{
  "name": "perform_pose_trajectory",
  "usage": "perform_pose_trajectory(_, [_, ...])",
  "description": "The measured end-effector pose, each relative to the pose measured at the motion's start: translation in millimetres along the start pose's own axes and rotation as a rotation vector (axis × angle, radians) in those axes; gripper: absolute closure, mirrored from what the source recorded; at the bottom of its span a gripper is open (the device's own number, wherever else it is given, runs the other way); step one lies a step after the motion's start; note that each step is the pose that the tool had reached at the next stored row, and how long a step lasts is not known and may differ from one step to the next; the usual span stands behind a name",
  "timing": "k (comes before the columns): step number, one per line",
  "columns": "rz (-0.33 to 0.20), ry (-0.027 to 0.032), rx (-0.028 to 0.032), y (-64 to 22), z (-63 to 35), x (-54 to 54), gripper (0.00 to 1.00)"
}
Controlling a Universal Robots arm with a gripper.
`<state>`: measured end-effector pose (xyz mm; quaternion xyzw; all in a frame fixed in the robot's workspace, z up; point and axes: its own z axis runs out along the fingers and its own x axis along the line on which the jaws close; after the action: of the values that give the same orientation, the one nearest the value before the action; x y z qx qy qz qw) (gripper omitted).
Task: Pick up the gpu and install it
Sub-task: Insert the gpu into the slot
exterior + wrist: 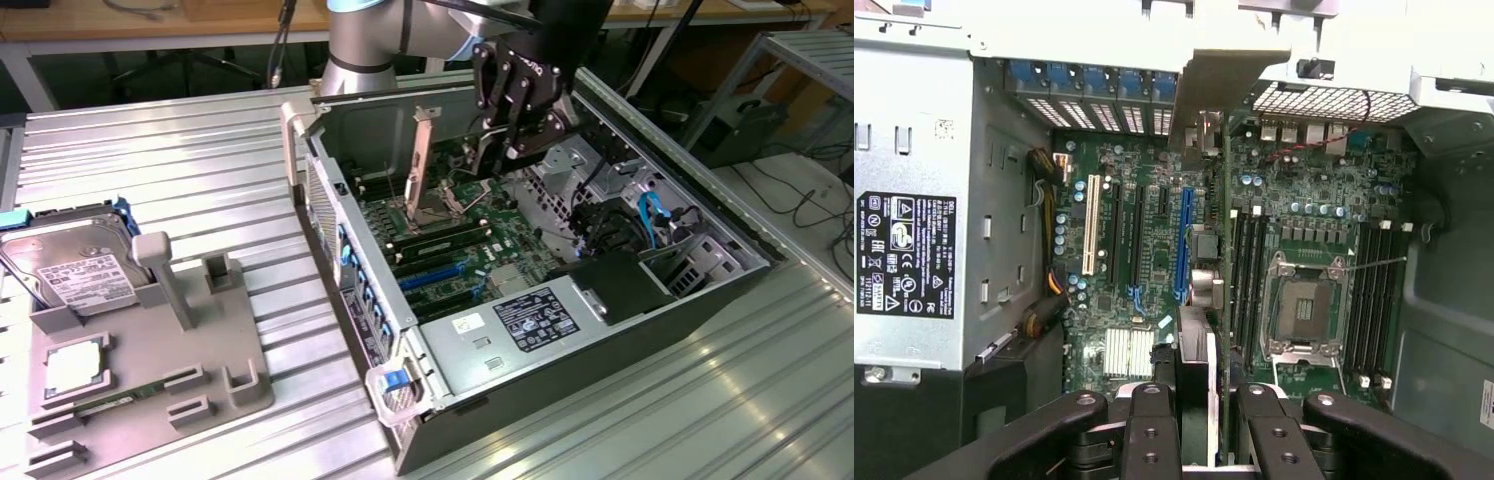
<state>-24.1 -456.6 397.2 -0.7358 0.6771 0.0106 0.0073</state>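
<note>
free: above motherboard point(514, 245) | blocked: power supply point(461, 352), blue cables point(651, 215), case wall point(387, 118) | beside gpu point(1199, 370): seemingly narrow

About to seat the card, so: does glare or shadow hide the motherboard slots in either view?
Exterior view: glare streaks the ribbed aluminium table; the green motherboard shaded but visible. Wrist view: board evenly lit, long blue slot clear, pale metal case rim washed bright.

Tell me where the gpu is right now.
In the exterior view, the gpu stands on edge, held by the gripper, inside the open computer case, over the motherboard beside the CPU socket.
</note>
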Motion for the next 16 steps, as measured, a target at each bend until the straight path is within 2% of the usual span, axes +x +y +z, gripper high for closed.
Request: perform_pose_trajectory(16, [-0.002, -0.0001, 0.0, 0.0, 6.5, 0.4, 0.72])
